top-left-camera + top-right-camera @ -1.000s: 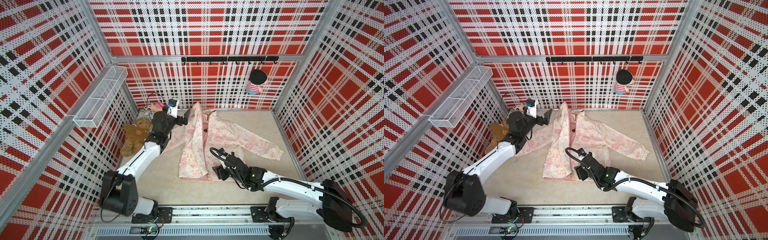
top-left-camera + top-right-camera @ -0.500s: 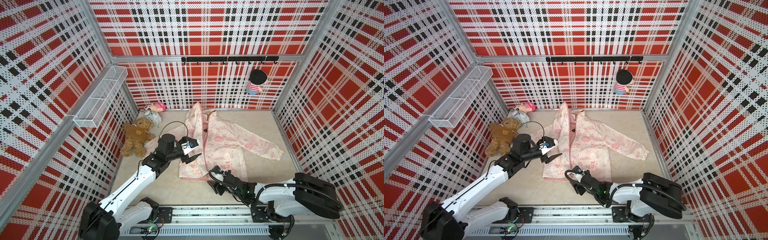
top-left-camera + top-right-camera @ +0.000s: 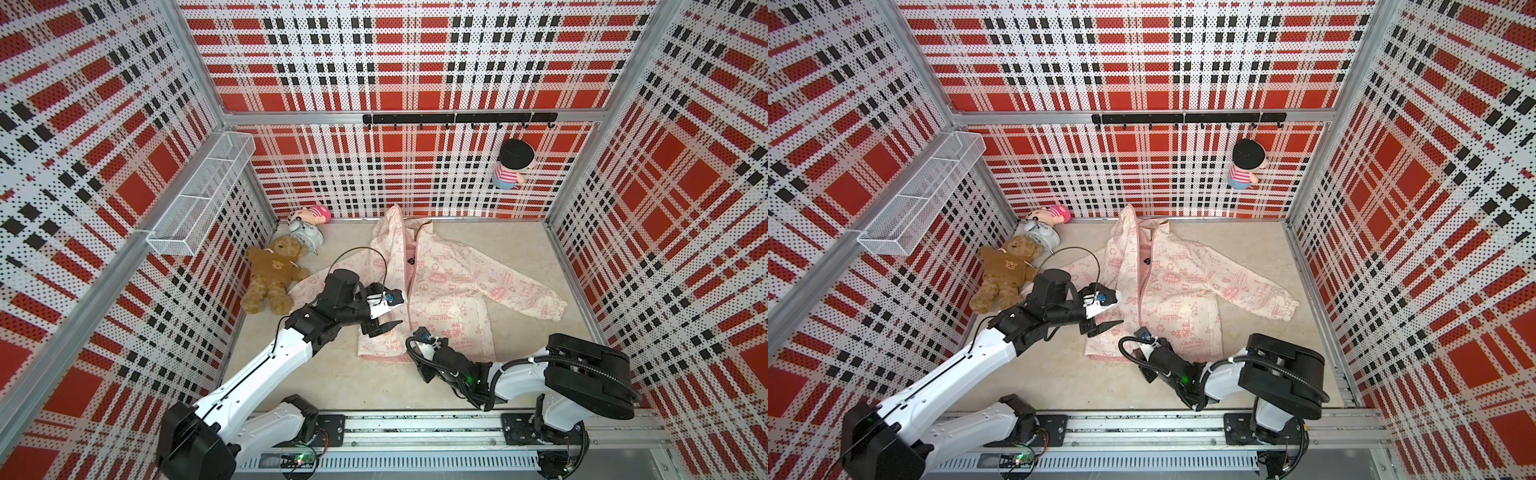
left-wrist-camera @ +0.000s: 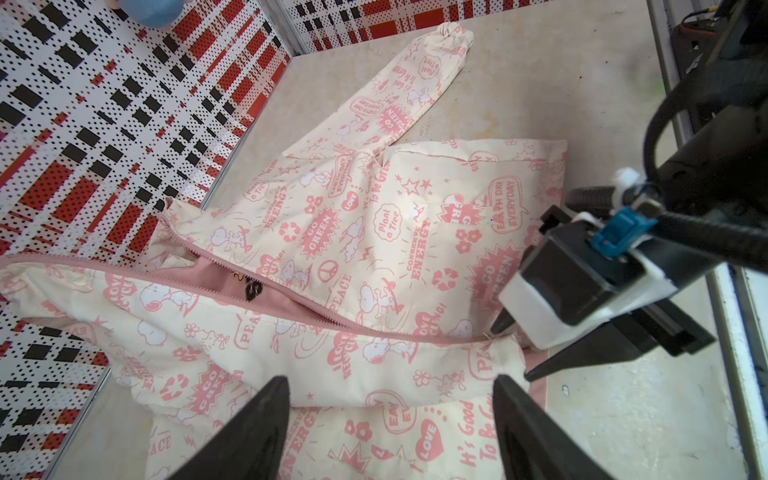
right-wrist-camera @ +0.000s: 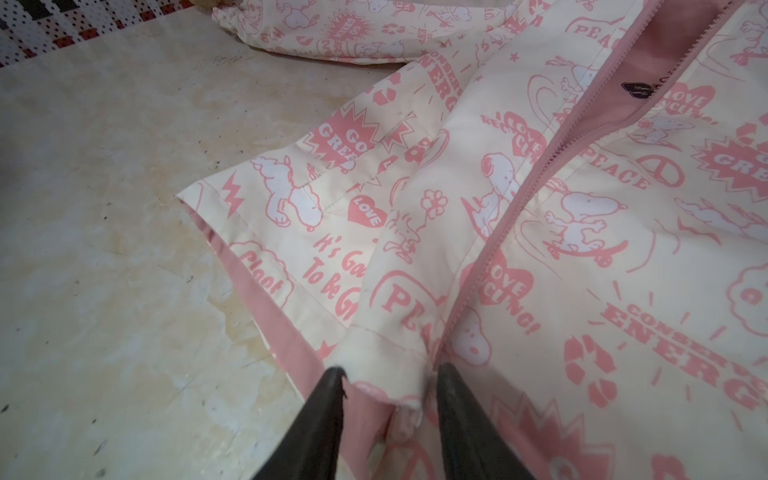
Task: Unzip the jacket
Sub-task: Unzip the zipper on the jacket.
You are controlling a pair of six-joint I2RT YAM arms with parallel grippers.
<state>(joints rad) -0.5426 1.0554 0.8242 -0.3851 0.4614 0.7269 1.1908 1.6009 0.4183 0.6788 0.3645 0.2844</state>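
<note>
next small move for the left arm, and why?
Probably lower the left gripper and close on the jacket panel under it, beside the zipper: its jaws are open above the cloth, while the right gripper is closing on the hem at the zipper's foot.

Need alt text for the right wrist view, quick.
The right gripper is closing on a bunched hem fold of the jacket beside the bottom end of the pink zipper. It is closed there, parted farther up. The table shows alongside.

Matt woven cloth jacket [image 3: 449, 286], fuzzy plush teddy bear [image 3: 272, 274], white metal wire-mesh basket [image 3: 199, 195], smooth faintly glossy marbled tabletop [image 3: 365, 382], perforated matt plaid wall panels [image 3: 415, 62]
</note>
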